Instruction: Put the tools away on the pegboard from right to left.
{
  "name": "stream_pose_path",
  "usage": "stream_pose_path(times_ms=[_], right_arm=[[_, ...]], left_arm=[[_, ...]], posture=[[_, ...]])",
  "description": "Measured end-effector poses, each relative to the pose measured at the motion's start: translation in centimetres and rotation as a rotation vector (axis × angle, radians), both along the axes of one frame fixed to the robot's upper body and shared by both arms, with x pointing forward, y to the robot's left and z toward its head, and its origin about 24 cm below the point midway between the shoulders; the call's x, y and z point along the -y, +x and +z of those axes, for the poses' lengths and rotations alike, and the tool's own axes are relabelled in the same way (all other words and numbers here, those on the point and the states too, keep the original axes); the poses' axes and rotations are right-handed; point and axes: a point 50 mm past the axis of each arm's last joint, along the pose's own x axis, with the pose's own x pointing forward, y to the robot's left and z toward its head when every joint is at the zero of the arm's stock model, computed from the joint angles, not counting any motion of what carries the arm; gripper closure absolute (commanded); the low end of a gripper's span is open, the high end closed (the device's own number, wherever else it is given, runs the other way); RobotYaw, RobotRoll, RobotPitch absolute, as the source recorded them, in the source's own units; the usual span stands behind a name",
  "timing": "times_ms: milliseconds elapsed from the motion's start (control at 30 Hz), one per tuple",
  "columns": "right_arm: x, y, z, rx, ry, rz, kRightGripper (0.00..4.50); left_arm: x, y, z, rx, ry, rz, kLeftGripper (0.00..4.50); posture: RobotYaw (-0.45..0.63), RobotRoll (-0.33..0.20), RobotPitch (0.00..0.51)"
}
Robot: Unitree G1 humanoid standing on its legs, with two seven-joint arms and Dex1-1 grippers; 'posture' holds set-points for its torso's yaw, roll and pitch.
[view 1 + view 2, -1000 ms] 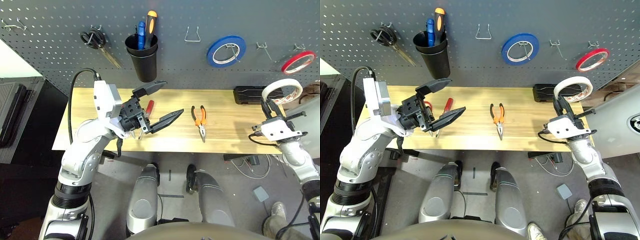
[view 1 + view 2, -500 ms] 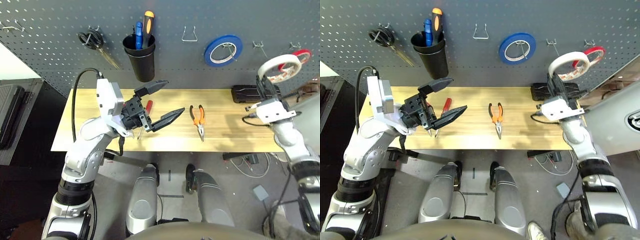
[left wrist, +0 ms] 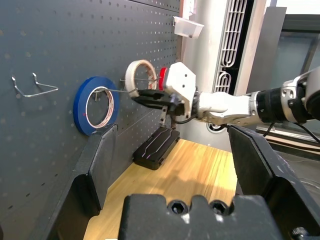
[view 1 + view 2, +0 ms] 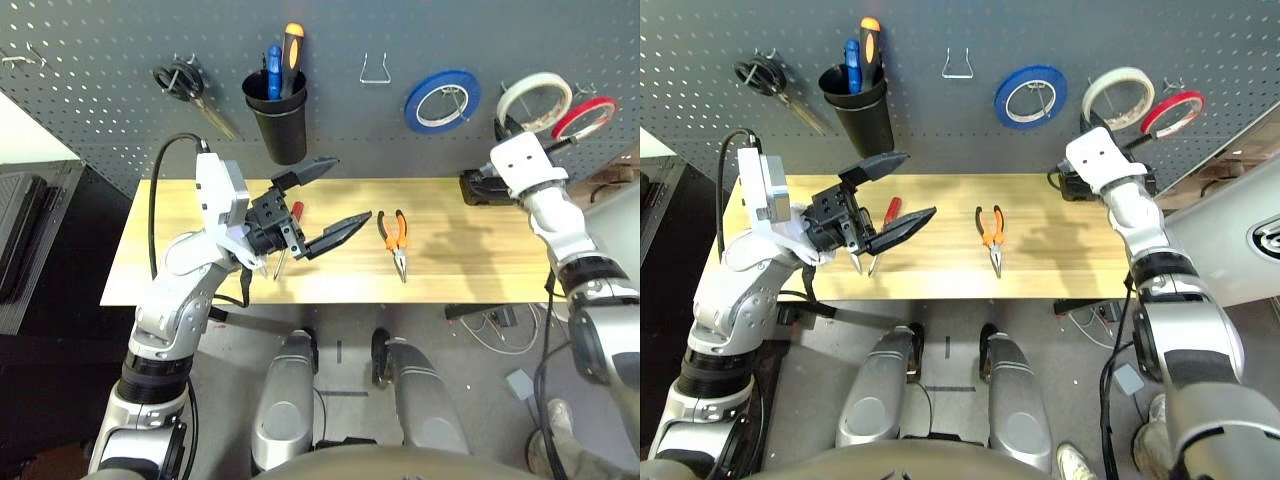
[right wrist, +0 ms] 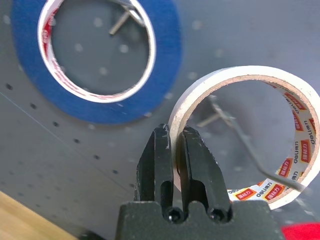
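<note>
Right gripper: right gripper (image 5: pixel 175 137) was pinched tight on the wall of the white tape roll (image 5: pixel 250 135), holding it up against the pegboard (image 4: pixel 100 90) between the blue tape roll (image 4: pixel 442 99) and the red tape roll (image 4: pixel 585 116).
Hook: a metal hook (image 5: pixel 235 130) poked through the white roll's hole, but I couldn't tell if the roll was hanging on it.
Left gripper: left gripper (image 4: pixel 325 198) hung over the table's left half, fingers spread wide, nothing in them.
Table: light wooden table (image 4: pixel 470 265) pushed up against the pegboard, grey floor below it with some cables on the right.
Still on the table: orange-and-black-handled pliers (image 4: pixel 398 238) lay near the middle. The red-handled screwdriver (image 4: pixel 297 214) lay mostly behind the left gripper, so only the handle end and part of the metal shaft showed.
Hard to see: red-handled scissors, couldn't pick them out for sure behind that gripper.
Other stuff: black-handled scissors (image 4: pixel 185 82) hung at the board's left, a black cup holder (image 4: pixel 278 115) held a blue and an orange-black handle, an empty wire hook (image 4: pixel 376 70) sat right of it, and a black case (image 3: pixel 156 146) lay at the table's back right, partly behind the right arm.
</note>
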Motion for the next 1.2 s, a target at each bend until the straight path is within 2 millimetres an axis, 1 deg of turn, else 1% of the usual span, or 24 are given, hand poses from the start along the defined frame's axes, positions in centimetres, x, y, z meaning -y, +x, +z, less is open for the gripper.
stream_pose_path(times_ms=[100,200,233,267,367,400,600,800,900,1033,1133,1200], right_arm=[[-0.3,0.2,-0.2,-0.022,0.020,-0.005,3.23],[-0.4,0.2,-0.4,-0.019,0.037,0.000,2.03],[-0.3,0.0,-0.5,-0.011,0.044,0.006,1.70],[-0.2,-0.3,-0.9,-0.002,0.049,0.015,1.26],[0.1,-1.5,-2.3,0.004,0.054,0.031,0.12],[0.3,-2.0,-2.7,0.015,0.052,0.042,0.04],[1.4,-4.4,-4.2,0.054,0.053,0.077,0.04],[1.6,-6.6,-7.2,-0.078,0.065,0.121,0.04],[1.1,-6.9,-8.5,-0.190,0.116,0.127,0.04],[-0.3,-7.0,-10.2,-0.368,0.212,0.144,0.04],[-1.3,-6.7,-10.5,-0.464,0.277,0.153,0.04],[-2.1,-6.5,-10.2,-0.510,0.315,0.161,0.04]], left_arm=[[0.0,0.0,0.0,0.001,0.003,0.002,0.00],[-0.1,0.0,0.0,0.002,0.011,0.006,0.00],[-0.1,0.0,0.0,0.003,0.015,0.008,0.00],[-0.2,0.0,0.0,0.004,0.020,0.011,0.00],[-0.3,0.1,0.0,0.005,0.026,0.017,0.00],[-0.3,0.0,-0.1,0.005,0.028,0.019,0.00],[-0.5,0.0,-0.5,-0.007,0.052,0.031,0.00],[-1.0,0.1,-1.7,-0.038,0.162,0.051,0.00],[-1.4,0.2,-2.8,-0.069,0.258,0.061,0.00],[-2.0,0.3,-4.3,-0.108,0.383,0.070,0.00],[-2.4,0.2,-5.0,-0.125,0.446,0.071,0.00],[-2.6,0.2,-5.3,-0.126,0.493,0.073,0.00]], posture=[[0.32,0.000,0.227],[0.32,0.000,0.231],[0.32,0.000,0.232],[0.32,0.000,0.232],[0.32,0.000,0.236],[0.31,0.000,0.237],[0.31,0.000,0.245],[0.30,0.000,0.253],[0.30,0.000,0.257],[0.29,0.000,0.262],[0.29,0.000,0.264],[0.29,0.000,0.267]])
